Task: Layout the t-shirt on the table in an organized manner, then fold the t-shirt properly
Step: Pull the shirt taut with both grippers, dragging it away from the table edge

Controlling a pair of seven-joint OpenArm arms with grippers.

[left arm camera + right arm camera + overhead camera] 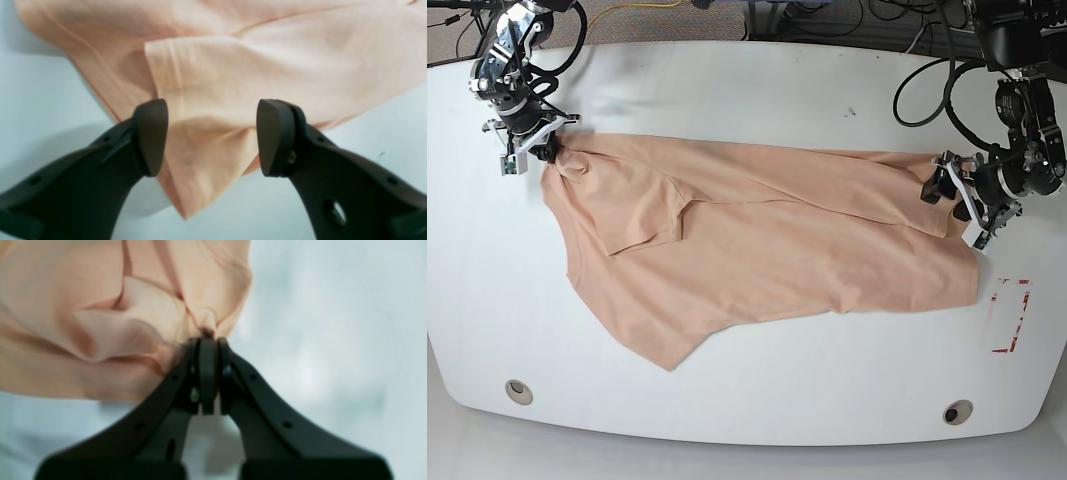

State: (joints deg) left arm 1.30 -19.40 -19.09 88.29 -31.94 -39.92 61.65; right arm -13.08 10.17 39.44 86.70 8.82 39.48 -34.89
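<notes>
The peach t-shirt is lying rumpled across the table, the right hand pinching one bunched corner, the left hand gaping over another.

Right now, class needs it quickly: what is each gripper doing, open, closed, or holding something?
Left gripper: open, fingers either side of a corner of the t-shirt, not clamped.
Right gripper: closed, pinching a bunch of the t-shirt.

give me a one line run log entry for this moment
right gripper: shut on t-shirt corner | left gripper: open, straddling opposite edge | t-shirt: spread on table, wrinkled, unfolded
</notes>
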